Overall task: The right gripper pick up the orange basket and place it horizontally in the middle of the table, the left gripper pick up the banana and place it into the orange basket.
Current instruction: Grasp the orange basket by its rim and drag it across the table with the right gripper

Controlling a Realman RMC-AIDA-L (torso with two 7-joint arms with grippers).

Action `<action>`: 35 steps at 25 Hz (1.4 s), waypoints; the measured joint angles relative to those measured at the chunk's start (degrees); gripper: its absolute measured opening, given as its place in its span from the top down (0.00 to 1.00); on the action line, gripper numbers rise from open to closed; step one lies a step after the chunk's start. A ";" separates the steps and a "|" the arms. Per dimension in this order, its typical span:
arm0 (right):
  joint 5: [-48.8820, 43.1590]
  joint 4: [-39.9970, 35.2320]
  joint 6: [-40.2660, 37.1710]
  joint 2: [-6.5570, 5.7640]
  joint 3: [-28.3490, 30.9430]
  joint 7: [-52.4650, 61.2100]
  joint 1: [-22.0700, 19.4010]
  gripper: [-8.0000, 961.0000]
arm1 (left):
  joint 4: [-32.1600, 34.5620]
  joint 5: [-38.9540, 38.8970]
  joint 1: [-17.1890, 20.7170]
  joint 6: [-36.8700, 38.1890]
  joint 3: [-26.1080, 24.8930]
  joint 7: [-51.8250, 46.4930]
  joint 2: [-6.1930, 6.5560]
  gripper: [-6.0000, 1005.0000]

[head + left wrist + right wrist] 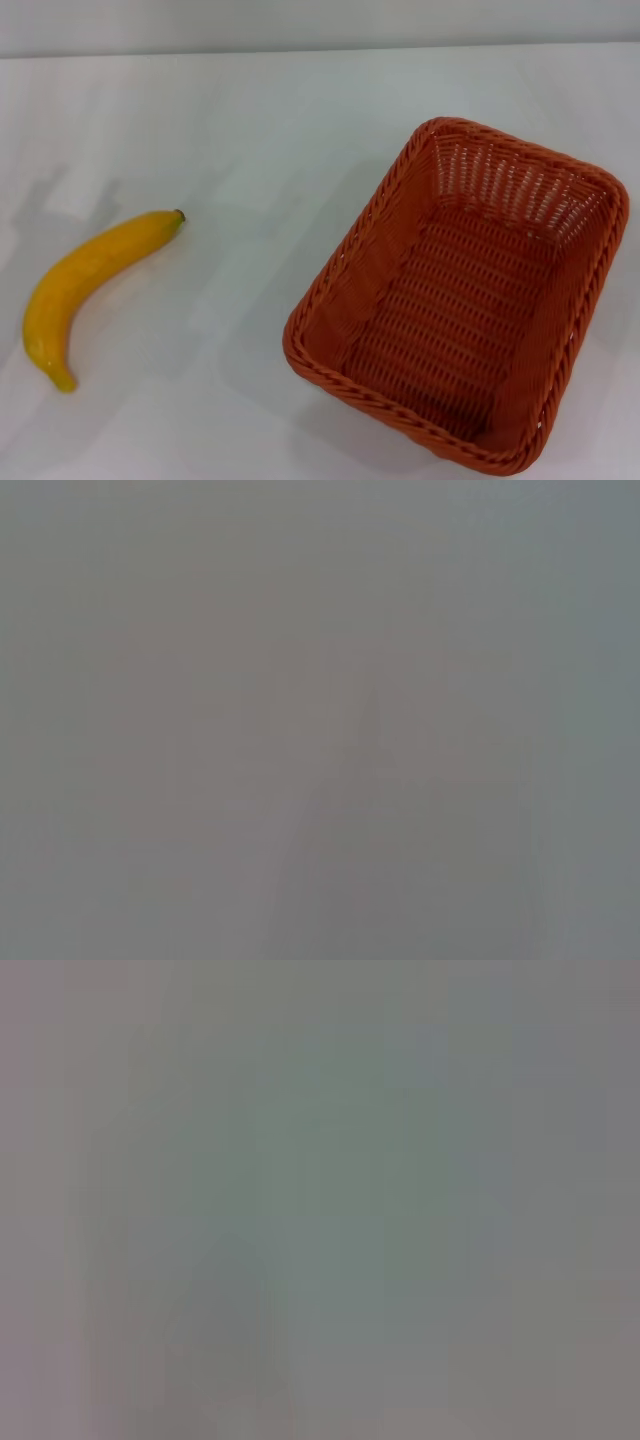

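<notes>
Basket [455,300] is being seen skewed, long axis 1-to-7 o'clock, on tabletop [240,120]; pincers unseen, state cannot be told.

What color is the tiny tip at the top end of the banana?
Dark brownish-green, on the banana's stem end nearest the table's middle. It shows best in the head view.

Rectangular orange woven basket [462,300]: wicker-style strands, seemingly plastic, with a faint sheen; braided rope-like rim, open-weave walls, tighter ribbed weave on the floor, rough to the eye. Curved yellow-orange banana [88,285]: smooth, glossy skin with soft highlights and a small dark matt stem tip. Plain white table [250,130]: smooth, flat surface, satin finish, faintly reflective.
</notes>
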 joint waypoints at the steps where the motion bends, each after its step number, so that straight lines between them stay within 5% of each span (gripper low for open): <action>1: -1.72 -5.33 -0.36 -0.51 -2.73 5.81 0.67 0.11 | -0.21 0.19 0.04 -0.01 0.01 -0.59 0.02 0.24; 11: -21.16 -17.52 0.00 -4.37 -11.83 30.27 11.30 0.11 | -0.64 1.34 0.12 -0.01 -0.28 -1.22 0.22 0.24; 23: -42.37 -19.29 7.48 -7.43 -20.02 42.19 26.92 0.11 | -0.80 2.22 -0.24 0.00 0.01 -2.09 0.06 0.24; 27: -47.93 -18.42 8.35 -7.62 -21.97 44.56 30.21 0.11 | -1.05 3.35 -0.54 -0.10 0.08 -2.53 -0.12 0.24; 35: -61.12 -12.28 5.98 -4.52 -24.63 47.27 39.63 0.12 | -0.65 4.17 -0.01 -1.27 0.09 -2.42 -0.01 0.25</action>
